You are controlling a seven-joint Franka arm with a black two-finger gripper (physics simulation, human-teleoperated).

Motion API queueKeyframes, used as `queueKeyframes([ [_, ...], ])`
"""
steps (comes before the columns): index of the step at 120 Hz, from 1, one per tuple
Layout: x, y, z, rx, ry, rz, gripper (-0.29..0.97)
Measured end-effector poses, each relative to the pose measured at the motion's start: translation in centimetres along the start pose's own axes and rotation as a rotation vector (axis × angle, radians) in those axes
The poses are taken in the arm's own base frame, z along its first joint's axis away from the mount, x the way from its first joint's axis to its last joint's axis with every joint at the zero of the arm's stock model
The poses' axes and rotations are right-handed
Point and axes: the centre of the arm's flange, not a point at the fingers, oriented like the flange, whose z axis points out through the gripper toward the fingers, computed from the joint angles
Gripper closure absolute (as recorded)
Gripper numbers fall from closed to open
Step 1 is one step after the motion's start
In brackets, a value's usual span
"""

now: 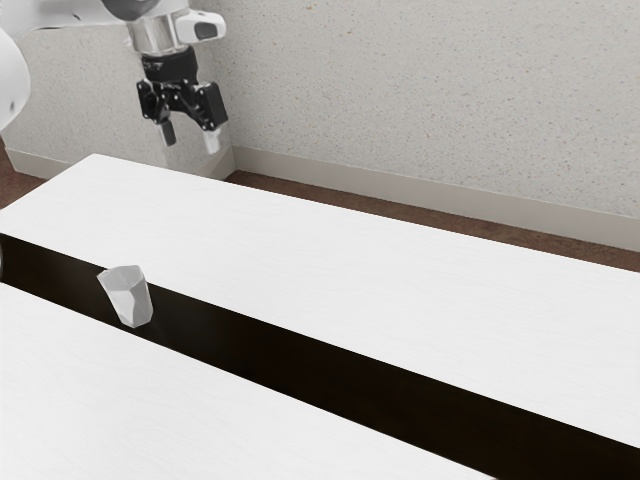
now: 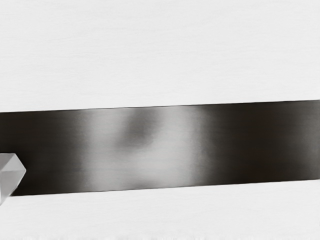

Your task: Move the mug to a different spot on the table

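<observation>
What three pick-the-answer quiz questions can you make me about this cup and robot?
1. Where does the mug stand?
A. on the dark band across the table
B. on the floor
C. inside the tool

2. How many mugs are there?
A. three
B. one
C. two

3. How is the tool?
A. shut on the mug
B. lying flat on the table
C. open, up in the air

Answers:
1 A: the mug's base sits on the dark strip, by its near edge.
2 B: a single pale mug shows.
3 C: the tool's fingers stand apart with nothing between them, high above the table's far edge.
</observation>
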Motion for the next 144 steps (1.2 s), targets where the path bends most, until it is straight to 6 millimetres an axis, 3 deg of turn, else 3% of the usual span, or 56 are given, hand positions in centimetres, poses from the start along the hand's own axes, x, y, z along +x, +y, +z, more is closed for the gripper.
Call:
queueKeyframes([
  [15,-0.4,0.0,-0.1,0.008,-0.017,0.004,0.00],
  [25,-0.3,-1.0,0.1,0.051,-0.021,-0.022,0.00],
  [33,-0.5,-3.0,0.0,0.076,-0.018,-0.067,0.00],
  [40,-0.8,-6.4,0.3,0.055,-0.013,-0.124,0.00],
  [49,-1.7,-10.2,2.2,-0.006,-0.023,-0.183,0.00],
  [64,-2.4,-14.2,4.9,-0.071,-0.025,-0.290,0.00],
  [81,-0.5,-17.9,11.0,-0.103,-0.072,-0.423,0.00],
  [97,-1.3,-21.0,16.2,-0.145,-0.097,-0.556,0.00],
  [117,-2.7,-25.6,17.9,-0.131,-0.049,-0.719,0.00],
  [125,-3.4,-26.9,19.7,-0.128,-0.056,-0.794,0.00],
  [144,-6.8,-31.1,22.3,-0.122,-0.075,-1.020,0.00],
])
